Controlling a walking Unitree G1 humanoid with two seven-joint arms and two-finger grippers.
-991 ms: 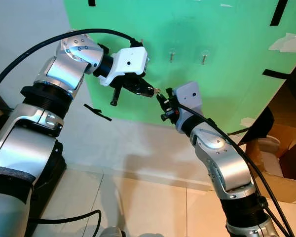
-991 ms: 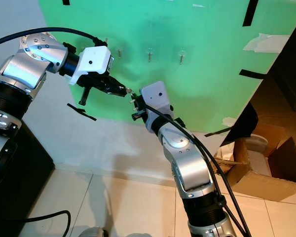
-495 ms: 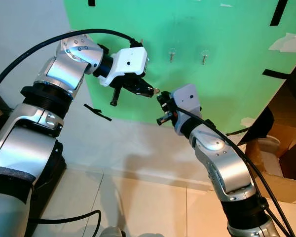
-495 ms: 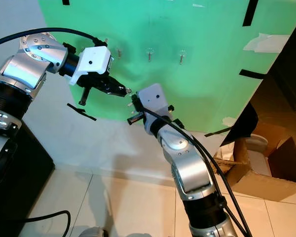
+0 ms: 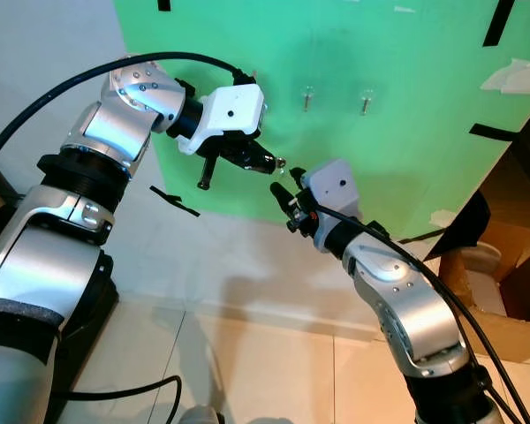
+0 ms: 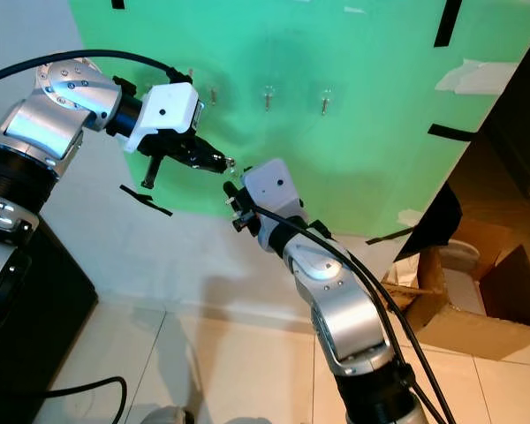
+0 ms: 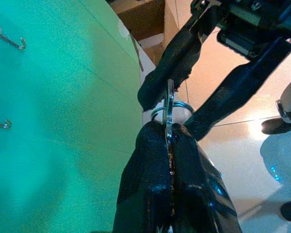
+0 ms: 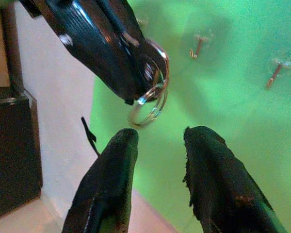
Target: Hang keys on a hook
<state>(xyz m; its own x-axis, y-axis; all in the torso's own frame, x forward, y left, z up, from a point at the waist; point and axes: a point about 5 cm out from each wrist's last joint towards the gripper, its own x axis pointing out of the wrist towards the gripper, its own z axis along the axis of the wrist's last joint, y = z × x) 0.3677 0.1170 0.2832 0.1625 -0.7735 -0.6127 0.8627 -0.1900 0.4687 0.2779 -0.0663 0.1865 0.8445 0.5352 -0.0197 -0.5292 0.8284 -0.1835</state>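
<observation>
In front of the green wall panel [image 5: 406, 115], held up between the two arms, the keys [image 8: 150, 99] show as a steel ring pinched flat between the closed fingers of the left gripper [image 5: 263, 161], with the loop sticking out past the fingertips. The right gripper [image 5: 283, 196] sits just below and beside it, its two fingers [image 8: 111, 167] spread apart and pointed up at the ring without touching it. This looks like a hand-over: the ring seems about to pass from the left gripper to the right, or the right is lining up to steady it, and the hanging itself is not yet done. The next move calls for the open fingers to rise so the loop falls between them, then close on a free part of the ring rather than on the left fingertips, since very little of the ring stands clear. After that the loop must go up to one of the hooks [image 5: 308, 97], a row of small metal pegs higher on the panel and well apart from the keys. Nothing lies between the ring and the hooks, but the left wrist's white housing [image 5: 230, 113] sits close under the leftmost peg and could crowd that one. Off to the robot's right stands an open cardboard box [image 5: 503, 283], and strips of black tape [image 5: 175, 201] mark the wall.
</observation>
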